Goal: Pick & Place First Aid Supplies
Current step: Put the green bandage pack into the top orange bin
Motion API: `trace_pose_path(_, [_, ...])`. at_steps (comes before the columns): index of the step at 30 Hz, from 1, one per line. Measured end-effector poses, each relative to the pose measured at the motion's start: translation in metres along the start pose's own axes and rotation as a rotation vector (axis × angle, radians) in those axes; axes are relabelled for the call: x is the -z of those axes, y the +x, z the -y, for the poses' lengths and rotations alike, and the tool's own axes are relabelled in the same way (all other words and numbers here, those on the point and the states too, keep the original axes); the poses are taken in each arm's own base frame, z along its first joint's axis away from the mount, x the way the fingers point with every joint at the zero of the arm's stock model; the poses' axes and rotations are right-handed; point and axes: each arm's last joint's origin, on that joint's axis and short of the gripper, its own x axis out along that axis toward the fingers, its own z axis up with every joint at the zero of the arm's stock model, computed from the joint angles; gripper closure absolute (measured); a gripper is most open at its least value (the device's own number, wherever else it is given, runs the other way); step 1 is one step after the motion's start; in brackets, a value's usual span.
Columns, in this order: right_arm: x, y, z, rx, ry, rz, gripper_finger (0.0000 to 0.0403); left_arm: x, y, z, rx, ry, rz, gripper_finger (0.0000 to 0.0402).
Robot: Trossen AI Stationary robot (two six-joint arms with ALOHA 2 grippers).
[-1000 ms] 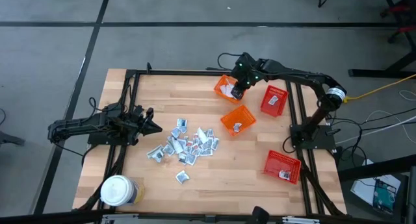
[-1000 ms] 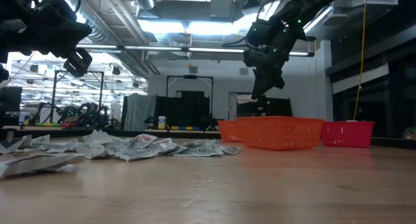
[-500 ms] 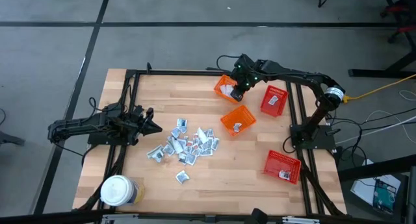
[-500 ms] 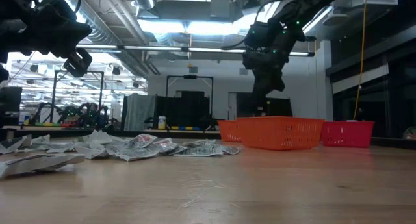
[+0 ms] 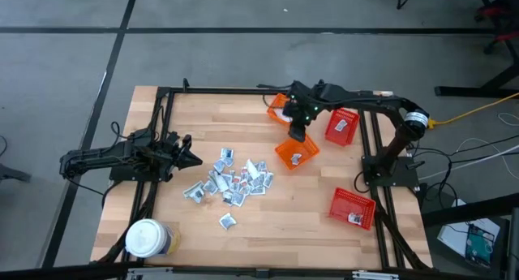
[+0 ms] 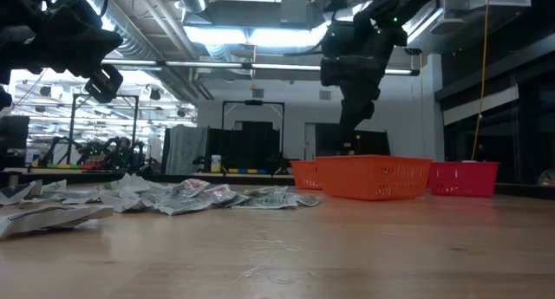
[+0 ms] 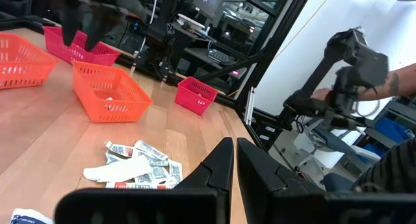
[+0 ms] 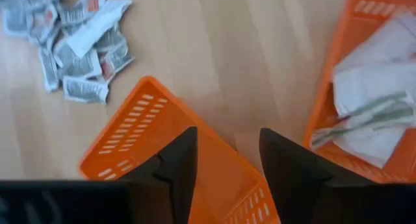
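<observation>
Many first aid supplies (image 5: 231,181) lie heaped mid-table; right gripper (image 5: 298,134), fingers parted and empty, hangs between two orange baskets (image 5: 297,149); descending risks clipping a rim; left gripper (image 5: 185,153) closed, waits near left edge.

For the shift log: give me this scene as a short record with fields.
supplies: pile of sachets at table centre, one stray sachet nearer the jar
baskets: two orange baskets, two red baskets
jar: white-lidded jar, near corner
right gripper: open, empty, between the orange baskets
left gripper: shut, waiting left of the pile
</observation>
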Motion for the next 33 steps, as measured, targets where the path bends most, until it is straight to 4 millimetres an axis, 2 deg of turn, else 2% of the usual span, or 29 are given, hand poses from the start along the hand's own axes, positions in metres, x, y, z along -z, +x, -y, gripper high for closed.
trace_pose_path(9, [-0.003, 0.011, -0.051, -0.037, -0.177, -0.027, 0.0246, 0.0, 0.0, 0.0, 0.0, 0.0, 0.0, 0.0386])
trace_pose_path(15, [-0.002, 0.017, -0.094, -0.093, -0.305, -0.028, 0.0246, 0.0, 0.0, 0.0, 0.0, 0.0, 0.0, 0.0386])
trace_pose_path(23, [0.0, 0.022, -0.154, -0.173, -0.569, 0.06, 0.0246, 0.0, 0.0, 0.0, 0.0, 0.0, 0.0, 0.0386])
trace_pose_path(27, [0.0, 0.022, -0.172, -0.157, -0.655, 0.12, 0.0246, 0.0, 0.0, 0.0, 0.0, 0.0, 0.0, 0.0386])
trace_pose_path(33, [-0.005, 0.022, -0.189, -0.059, -0.762, 0.236, 0.0246, 0.0, 0.0, 0.0, 0.0, 0.0, 0.0, 0.0386])
